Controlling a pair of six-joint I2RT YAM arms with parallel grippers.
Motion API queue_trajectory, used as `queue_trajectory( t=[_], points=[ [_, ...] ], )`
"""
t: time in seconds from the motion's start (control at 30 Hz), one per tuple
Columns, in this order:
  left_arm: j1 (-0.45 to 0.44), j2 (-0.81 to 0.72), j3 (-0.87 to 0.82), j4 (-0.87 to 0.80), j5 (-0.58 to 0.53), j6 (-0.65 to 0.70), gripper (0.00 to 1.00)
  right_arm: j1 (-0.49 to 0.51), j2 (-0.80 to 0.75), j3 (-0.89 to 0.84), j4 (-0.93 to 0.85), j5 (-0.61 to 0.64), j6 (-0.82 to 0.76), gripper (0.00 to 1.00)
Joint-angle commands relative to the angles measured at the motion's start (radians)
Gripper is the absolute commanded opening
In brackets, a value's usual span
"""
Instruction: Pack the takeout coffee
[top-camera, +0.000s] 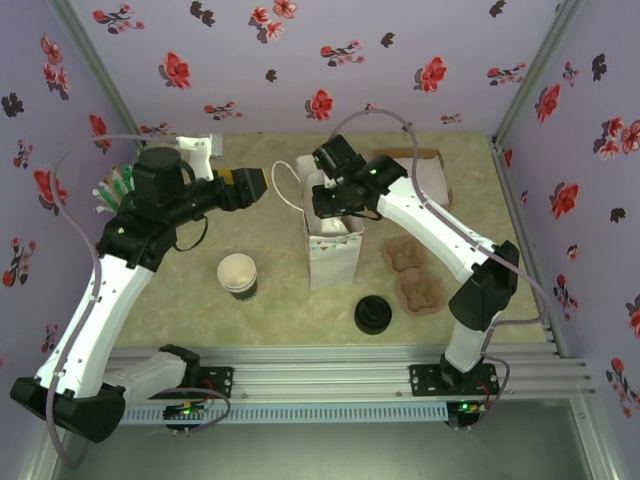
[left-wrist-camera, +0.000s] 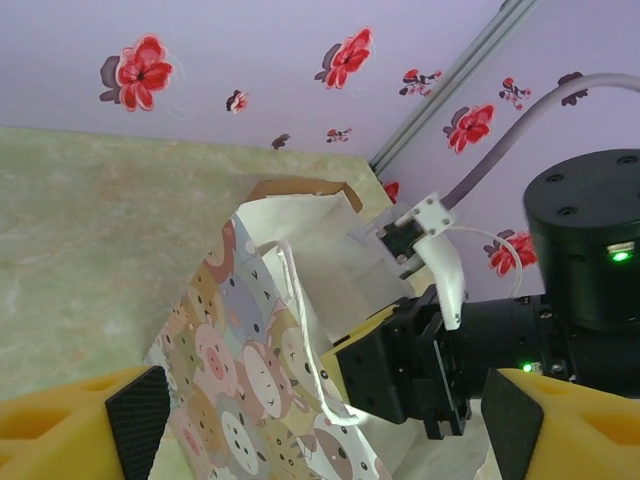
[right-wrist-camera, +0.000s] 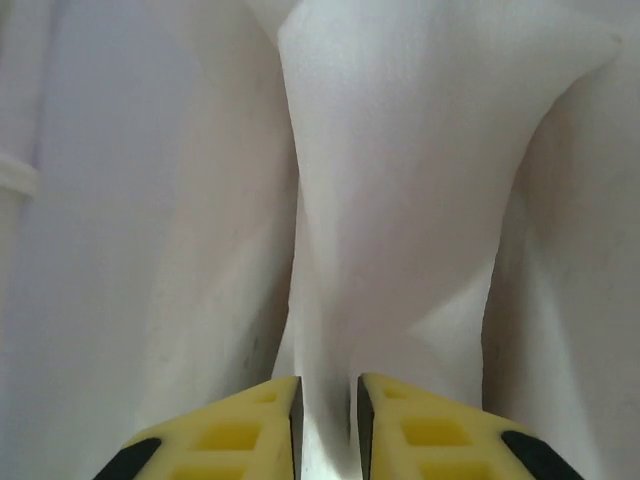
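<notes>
The takeout coffee is hidden from every view. A paper bag (top-camera: 333, 250) printed with cartoon animals stands upright mid-table, its mouth open. My right gripper (top-camera: 329, 206) reaches down into that mouth. In the right wrist view its yellow fingers stand a narrow gap apart (right-wrist-camera: 329, 385), against a crease of the bag's white inner wall (right-wrist-camera: 400, 200), with no cup between them. My left gripper (top-camera: 252, 185) hovers left of the bag, wide open and holding nothing. The left wrist view shows its fingers framing the bag (left-wrist-camera: 250, 360) and the right gripper's black body (left-wrist-camera: 400, 370).
A lidless cream-rimmed cup stack (top-camera: 238, 275) stands left of the bag. Loose black lids (top-camera: 373, 314) sit in front of it, and cardboard cup carriers (top-camera: 412, 275) lie to the right. A brown box (top-camera: 428, 170) is at the back right, and stirrers (top-camera: 112, 190) at the far left.
</notes>
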Motion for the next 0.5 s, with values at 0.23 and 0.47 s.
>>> queue_trajectory(
  t=[0.23,0.47],
  points=[
    [-0.006,-0.089,-0.048,0.031,-0.045,0.019,0.88,0.007,-0.111,0.046,0.007,0.032,-0.012,0.46],
    [-0.006,-0.218,-0.149,0.112,-0.123,0.009,0.93,0.010,-0.297,-0.095,0.164,0.017,-0.010,0.64]
  ],
)
